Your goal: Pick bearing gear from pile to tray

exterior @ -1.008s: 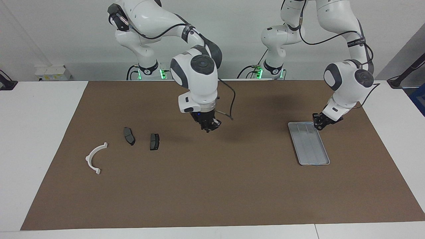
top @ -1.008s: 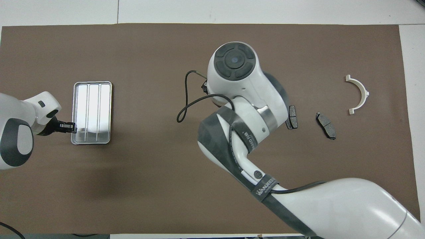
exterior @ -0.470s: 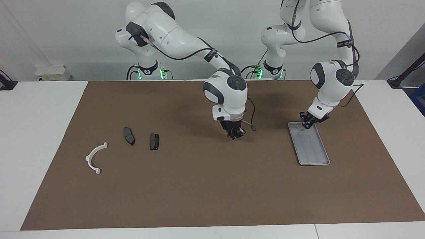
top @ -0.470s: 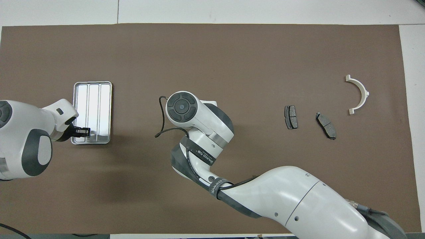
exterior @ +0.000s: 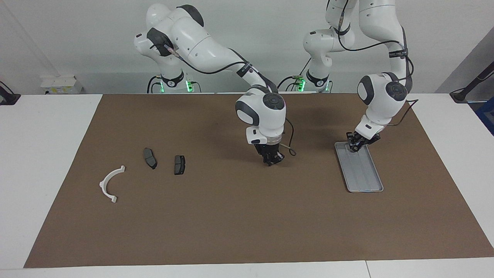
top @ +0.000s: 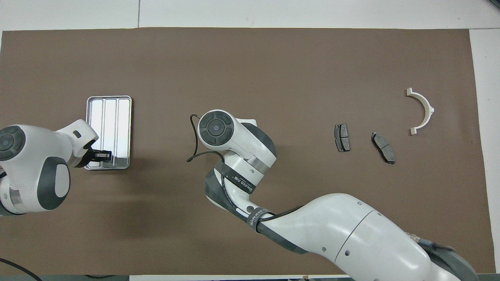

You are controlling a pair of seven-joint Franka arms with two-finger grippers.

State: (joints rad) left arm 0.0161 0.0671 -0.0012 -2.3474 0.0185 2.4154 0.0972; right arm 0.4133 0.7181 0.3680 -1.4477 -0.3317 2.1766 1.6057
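bench point(exterior: 50, 162) with brown mat | tray point(exterior: 362, 175) at left arm's end | left end effector point(exterior: 354, 144) over tray's robot-side end, closure unclear | right end effector point(exterior: 272, 159) mid-mat, closure unclear | white half-ring bracket point(exterior: 110, 184), two brake pads point(exterior: 150, 158) at right arm's end

You see the tray point(exterior: 361, 170) point(top: 108, 132), a shallow silver-grey ridged rectangle, lying flat toward the left arm's end of the bench. The pile point(exterior: 148, 170) point(top: 375, 132) lies scattered toward the right arm's end: a white half-ring bracket point(exterior: 110, 184) point(top: 422, 110) and two dark grey pads point(exterior: 150, 158) point(top: 383, 147).
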